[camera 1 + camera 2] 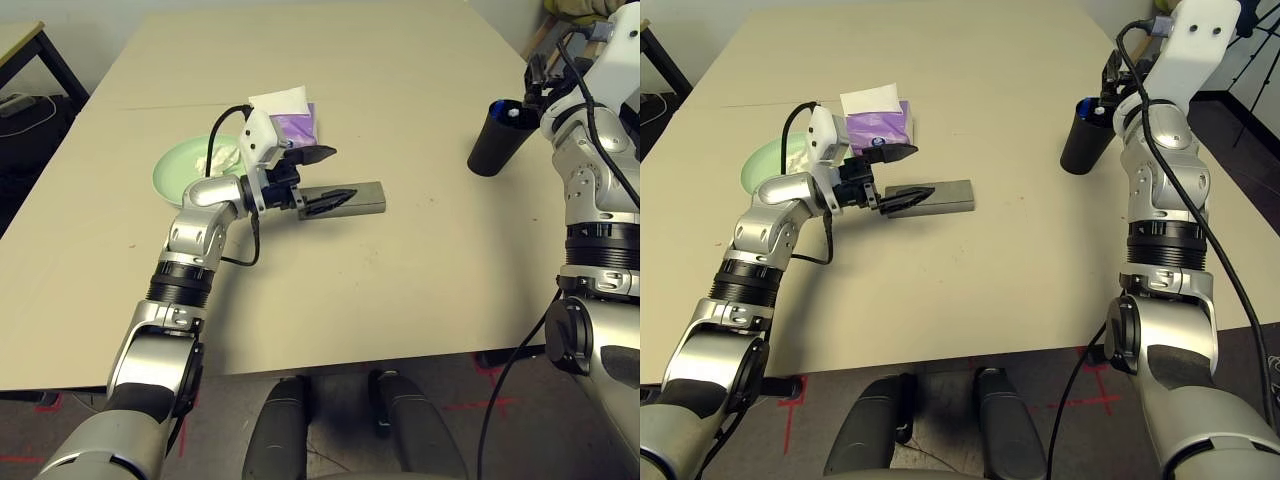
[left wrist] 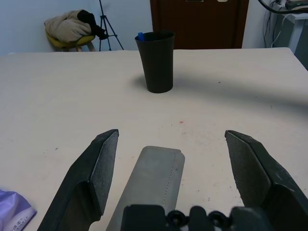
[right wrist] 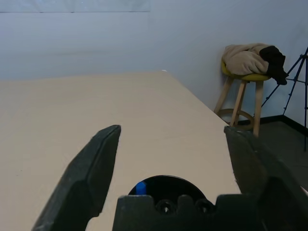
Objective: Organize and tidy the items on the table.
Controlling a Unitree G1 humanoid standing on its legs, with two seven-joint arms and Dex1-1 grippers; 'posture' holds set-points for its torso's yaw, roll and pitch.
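Left gripper [image 2: 171, 178]: jaws wide, held well above the grey glasses case [image 2: 153, 185], not clamped on it. Case lies flat on the bench [image 1: 400, 130], lid closed.

Black cup [image 2: 155, 61]: upright, well ahead of the left jaws across bare bench. Blue-capped pen [image 2: 140, 36] stands inside it, cap just above the rim.

Right gripper [image 3: 171, 178]: jaws wide, holding nothing, poised directly over the cup's mouth; pen cap visible inside, between the fingers.

Purple tissue box [image 1: 878, 124]: just behind the left gripper, white sheet sticking up.

Green plate [image 1: 190, 165]: beside the left wrist, crumpled white tissue [image 1: 220, 157] on it.
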